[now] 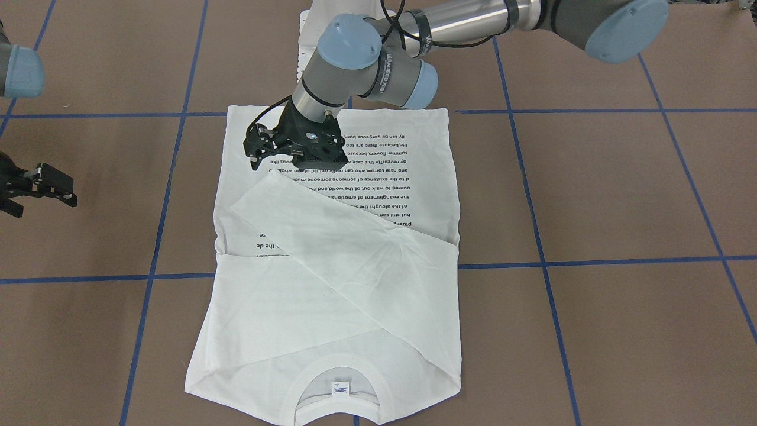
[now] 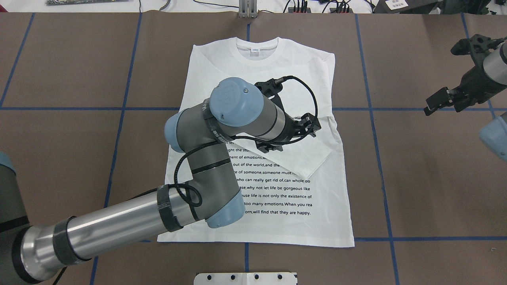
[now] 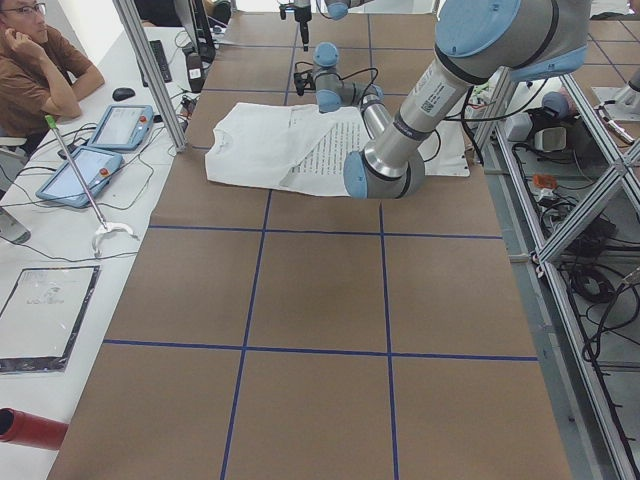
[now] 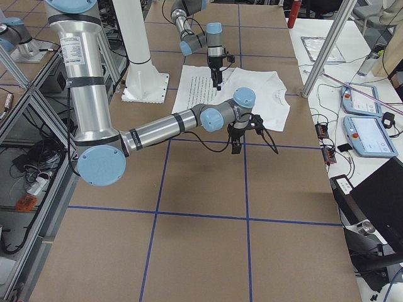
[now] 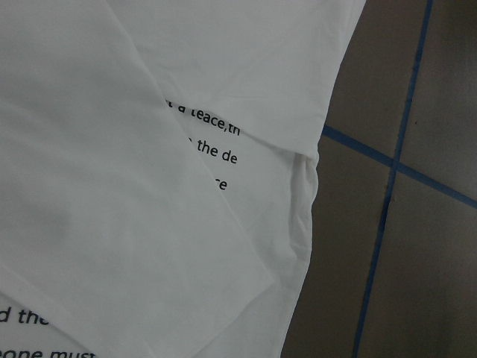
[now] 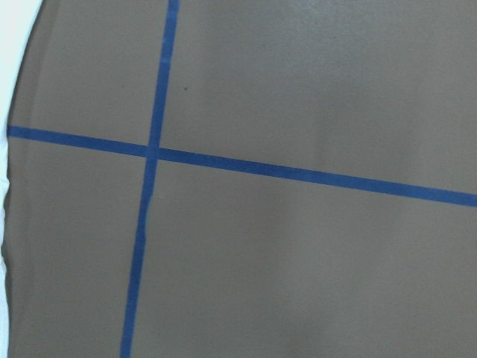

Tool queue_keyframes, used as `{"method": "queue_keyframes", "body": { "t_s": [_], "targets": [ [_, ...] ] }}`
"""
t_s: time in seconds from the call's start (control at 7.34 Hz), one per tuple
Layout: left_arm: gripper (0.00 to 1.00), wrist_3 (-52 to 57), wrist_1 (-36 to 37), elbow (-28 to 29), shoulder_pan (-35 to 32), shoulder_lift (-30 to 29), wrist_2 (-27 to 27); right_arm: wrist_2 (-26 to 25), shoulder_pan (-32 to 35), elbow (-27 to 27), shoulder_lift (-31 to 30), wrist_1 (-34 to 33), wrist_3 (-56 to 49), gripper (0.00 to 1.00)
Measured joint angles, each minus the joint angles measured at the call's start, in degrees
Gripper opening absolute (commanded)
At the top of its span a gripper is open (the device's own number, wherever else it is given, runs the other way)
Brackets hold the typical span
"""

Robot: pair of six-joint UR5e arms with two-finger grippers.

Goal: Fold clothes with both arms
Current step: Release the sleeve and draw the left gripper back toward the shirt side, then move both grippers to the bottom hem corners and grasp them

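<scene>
The white T-shirt is lying flat, print side up, in the middle of the brown desk. Its long axis is running straight away from the robot. The ribbed collar is pointing to the operators' side and sitting near the desk's far edge. The hem is lying close to the white pedestal base. Both sleeves are folded inward. The upper sleeve is crossing the chest on a slant and covering part of the black text, which is reading upright from the robot's side. Broad stretches of desk, crossed by blue tape lines, are showing on both sides of the shirt.

The left claw is hanging over the shirt just above that sleeve's cuff end. Its fingers seem to be apart and gripping no cloth, though the wrist is hiding much of them. The right claw is hovering over bare desk well apart from the shirt's side edge, fingers spread wide and holding nothing.
</scene>
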Motion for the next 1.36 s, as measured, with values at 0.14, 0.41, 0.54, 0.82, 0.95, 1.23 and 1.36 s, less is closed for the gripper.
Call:
{"method": "queue_keyframes", "body": {
  "t_s": [0.14,0.41,0.54,0.82,0.95,1.23,1.36],
  "targets": [
    [0.99,3.81,5.85,-7.81,-0.95,4.77,0.01,-1.14,-3.42,0.29,-0.16,5.15,7.32,1.00],
    [0.99,12.40,14.52,-20.91,-2.95,14.52,0.10,-4.76,-11.01,0.96,-0.53,13.58,21.03,1.00],
    [0.99,15.36,15.90,-24.85,-4.00,18.49,0.15,-7.48,-15.28,2.49,-1.32,15.44,26.54,1.00],
    [0.99,19.93,16.58,-32.05,-5.51,26.42,0.18,-12.95,-23.94,8.44,-4.92,16.43,35.64,1.00],
    [0.99,21.06,16.67,-34.58,-5.87,29.04,0.21,-16.65,-28.96,11.42,-6.36,16.49,40.36,1.00],
    [0.99,21.69,16.72,-36.35,-6.07,31.20,0.29,-25.98,-40.29,13.87,-7.30,16.33,48.05,0.97],
    [0.99,21.78,16.72,-36.55,-6.09,31.70,0.33,-28.63,-43.96,14.07,-7.46,15.96,49.65,0.94]
  ]
}}
